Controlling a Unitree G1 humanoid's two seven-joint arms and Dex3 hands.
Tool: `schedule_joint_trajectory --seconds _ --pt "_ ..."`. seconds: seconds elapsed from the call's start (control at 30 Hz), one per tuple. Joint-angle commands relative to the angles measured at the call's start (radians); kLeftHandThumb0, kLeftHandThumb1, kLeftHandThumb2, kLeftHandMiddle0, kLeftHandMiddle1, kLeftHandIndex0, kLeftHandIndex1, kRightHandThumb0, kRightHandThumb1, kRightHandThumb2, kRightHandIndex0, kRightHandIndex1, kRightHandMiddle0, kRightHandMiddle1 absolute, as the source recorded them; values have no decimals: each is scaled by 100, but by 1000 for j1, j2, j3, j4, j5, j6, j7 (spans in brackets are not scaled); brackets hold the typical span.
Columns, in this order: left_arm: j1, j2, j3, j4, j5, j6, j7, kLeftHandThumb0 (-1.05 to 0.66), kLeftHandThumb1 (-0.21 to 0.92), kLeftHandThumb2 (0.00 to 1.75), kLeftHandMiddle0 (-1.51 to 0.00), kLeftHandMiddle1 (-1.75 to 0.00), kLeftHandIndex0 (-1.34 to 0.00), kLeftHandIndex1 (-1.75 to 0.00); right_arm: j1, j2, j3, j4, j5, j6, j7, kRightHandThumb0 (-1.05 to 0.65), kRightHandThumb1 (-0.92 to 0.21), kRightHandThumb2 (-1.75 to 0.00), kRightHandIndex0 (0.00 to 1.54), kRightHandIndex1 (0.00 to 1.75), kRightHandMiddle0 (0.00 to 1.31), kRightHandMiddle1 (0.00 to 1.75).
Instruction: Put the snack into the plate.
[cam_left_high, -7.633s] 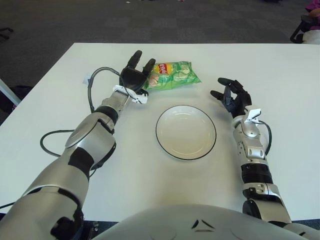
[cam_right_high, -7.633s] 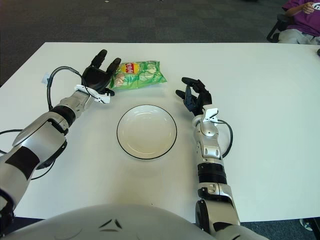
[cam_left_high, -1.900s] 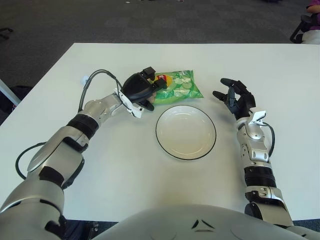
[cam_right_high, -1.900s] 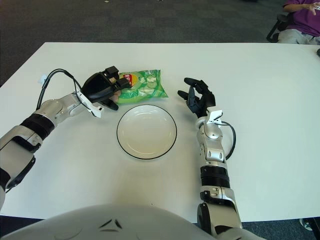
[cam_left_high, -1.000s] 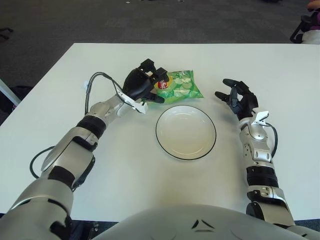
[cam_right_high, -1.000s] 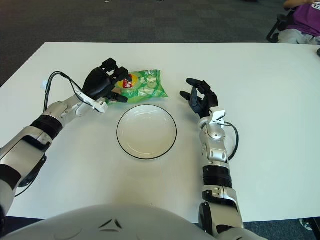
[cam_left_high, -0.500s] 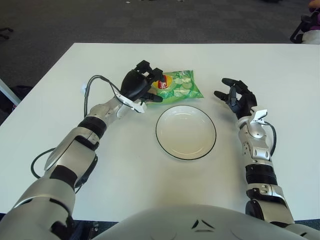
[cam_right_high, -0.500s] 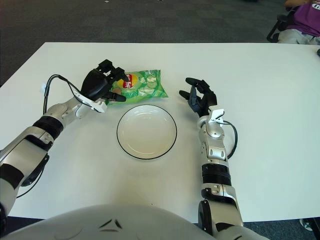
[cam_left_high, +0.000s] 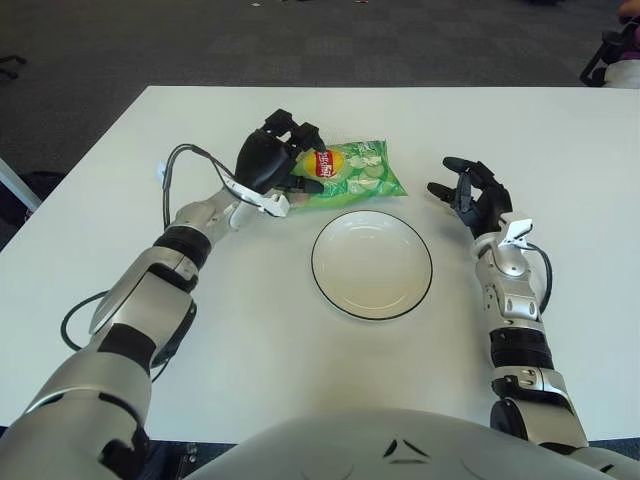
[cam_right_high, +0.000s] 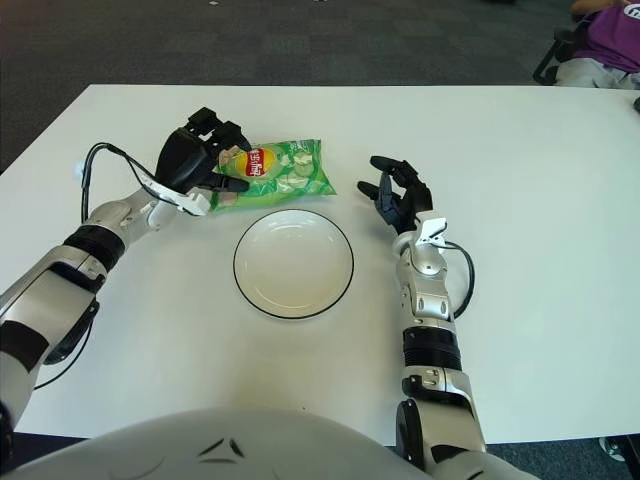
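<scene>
Black fingers of left hand (cam_left_high: 270, 160) sit at the left end of the snack bag (cam_left_high: 350, 173); thumb runs along the bag's near edge, other fingers curl over its top-left corner. Hand looks closed around that end, contact at the edge visible, but whether the bag is actually lifted off the table: cannot tell. White clip and grey cable at the wrist, cable looping out to the left over the table top.

Snack bag: green w/ red-yellow logo near the hand end, lying on the white table (cam_left_high: 120, 250), long axis roughly left-right, just behind the plate's far-left rim. Bag and plate appear apart, narrow gap; no part of the bag over the plate.

Plate (cam_left_high: 372, 300): white, dark rim line, round, centre of table in front of robot, nothing in it.

Right hand (cam_right_high: 398, 195): to the right of the plate, palm facing inward toward it, fingers spread and holding nothing. Forearm runs back toward the robot along the table's right side; contact w/ table not determinable.

Dark carpet (cam_left_high: 400, 40) beyond far table edge. Person in purple (cam_right_high: 610, 40) seated at top-right corner, partly out of view.
</scene>
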Motion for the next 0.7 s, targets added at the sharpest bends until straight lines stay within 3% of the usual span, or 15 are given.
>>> schedule_joint_trajectory --seconds 0.0,0.67 --pt "-29 -2 8 21 -7 -10 25 -36 92 25 -46 -110 -47 -144 -23 3 1 10 6 -14 -6 -38 -92 -74 98 0 45 62" --pt "-55 -12 8 70 -16 -56 70 -36 92 27 -48 -97 -45 -147 -22 6 9 0 4 -9 -15 -38 -92 -74 98 0 45 62"
